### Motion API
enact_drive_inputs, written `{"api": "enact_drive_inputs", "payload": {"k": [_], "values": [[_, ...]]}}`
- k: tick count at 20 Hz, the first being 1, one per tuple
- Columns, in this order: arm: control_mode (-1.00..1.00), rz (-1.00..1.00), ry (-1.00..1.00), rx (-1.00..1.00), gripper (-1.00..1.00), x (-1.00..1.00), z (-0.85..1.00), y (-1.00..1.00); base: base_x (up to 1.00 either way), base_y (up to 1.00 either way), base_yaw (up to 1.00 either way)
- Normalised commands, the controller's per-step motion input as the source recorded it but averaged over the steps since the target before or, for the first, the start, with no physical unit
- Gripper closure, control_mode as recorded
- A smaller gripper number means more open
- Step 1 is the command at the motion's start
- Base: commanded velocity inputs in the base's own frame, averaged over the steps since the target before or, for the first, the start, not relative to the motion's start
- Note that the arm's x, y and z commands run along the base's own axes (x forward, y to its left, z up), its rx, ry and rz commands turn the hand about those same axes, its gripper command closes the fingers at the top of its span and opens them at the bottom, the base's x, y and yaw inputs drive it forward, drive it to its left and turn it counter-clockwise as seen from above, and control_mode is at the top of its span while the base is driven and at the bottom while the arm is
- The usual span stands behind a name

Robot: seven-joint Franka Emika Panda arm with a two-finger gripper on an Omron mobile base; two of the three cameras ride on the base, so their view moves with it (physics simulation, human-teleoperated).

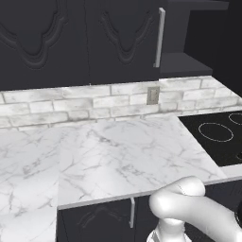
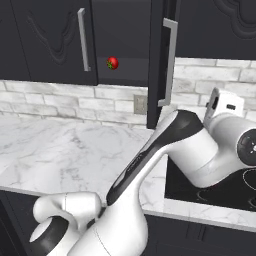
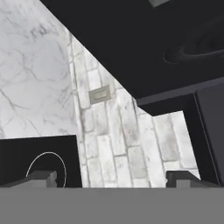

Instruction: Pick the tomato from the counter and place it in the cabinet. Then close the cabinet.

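The tomato [image 2: 112, 63] already sits on the shelf inside the cabinet [image 2: 55, 40], whose right door [image 2: 161, 65] stands open, so the empty, wide-open gripper [image 3: 112, 178] has only that door left to shut.

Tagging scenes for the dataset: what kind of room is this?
A simulated kitchen: white marble counter, black glass cooktop with ring marks, and a black wall cabinet above a brick backsplash.

One tomato [image 2: 112, 62], one counter [image 1: 108, 156], one cooktop [image 1: 217, 134], one wall outlet [image 1: 152, 95], and two silver bar handles [image 2: 83, 39] on the cabinet [image 2: 55, 40] doors.
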Motion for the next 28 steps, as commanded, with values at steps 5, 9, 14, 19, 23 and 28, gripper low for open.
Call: {"api": "enact_drive_inputs", "payload": {"k": [5, 9, 14, 19, 23, 28], "values": [[-1.00, 0.16, 0.00, 0.08, -1.00, 0.21, -0.11, 0.00, 0.00, 0.00, 0.00], [-1.00, 0.19, 0.00, 0.04, -1.00, 0.29, -0.08, 0.00, 0.00, 0.00, 0.00], [-1.00, 0.15, -0.04, 0.01, -1.00, 0.27, 0.00, 0.08, 0.00, 0.00, 0.00], [-1.00, 0.10, -0.08, 0.00, -1.00, 0.06, 0.00, 0.32, 0.00, 0.00, 0.00], [-1.00, 0.07, -0.13, 0.00, -1.00, 0.00, 0.00, 0.46, 0.00, 0.00, 0.00], [-1.00, 0.05, -0.08, 0.00, -1.00, 0.06, 0.00, 0.52, 0.00, 0.00, 0.00]]}}
